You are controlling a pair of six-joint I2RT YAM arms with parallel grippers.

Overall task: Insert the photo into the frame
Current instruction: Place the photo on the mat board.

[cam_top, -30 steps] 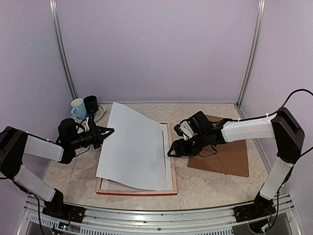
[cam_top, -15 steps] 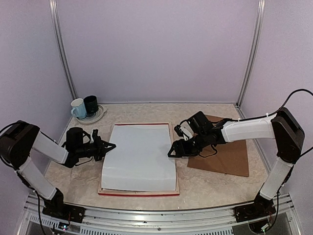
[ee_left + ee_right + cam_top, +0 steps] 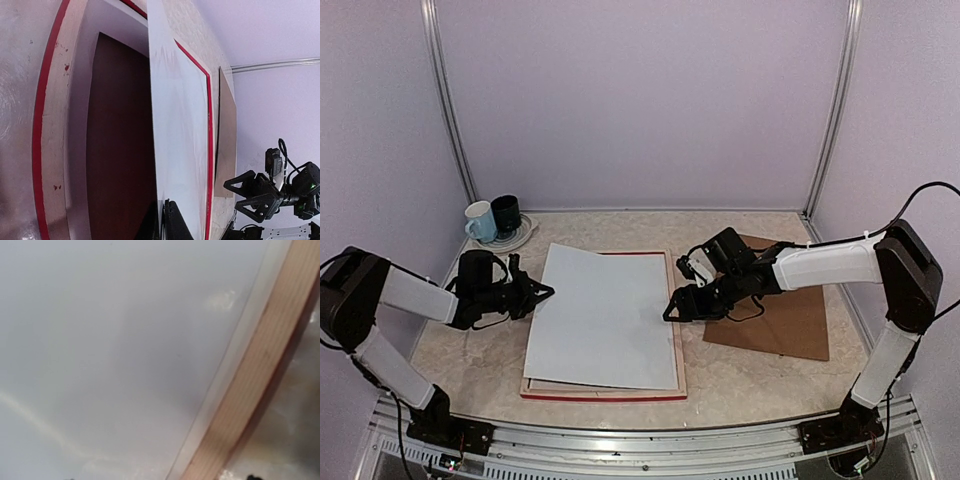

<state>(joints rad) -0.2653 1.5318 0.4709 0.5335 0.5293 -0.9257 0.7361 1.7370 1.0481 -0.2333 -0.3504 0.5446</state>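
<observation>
Within the last second the large white-backed rectangular photo (image 3: pixel 605 315) had dropped from a steep tilt onto the thin rectangular wooden frame (image 3: pixel 605 392) with its red face. Half a second ago it lay flat between the rails. Now its left edge had lifted again and slid left, hiding the frame's left rail, while the far, right and near rails still showed. We judged the seating undone: the photo lay across the frame at the middle of the marbled tabletop (image 3: pixel 740 385), blank side up, but not square inside it.

The left end effector (image 3: pixel 542 293) sat at the photo's left edge. In the left wrist view the sheet ran straight into its dark fingers and hung clear above the frame's recess, so we took it as still pinched there, the grip perhaps just starting to loosen. The right end effector (image 3: pixel 672 310) stood with jaws spread at the frame's right rail, grasping nothing. Whether it pressed on the rail we could not tell.
</observation>
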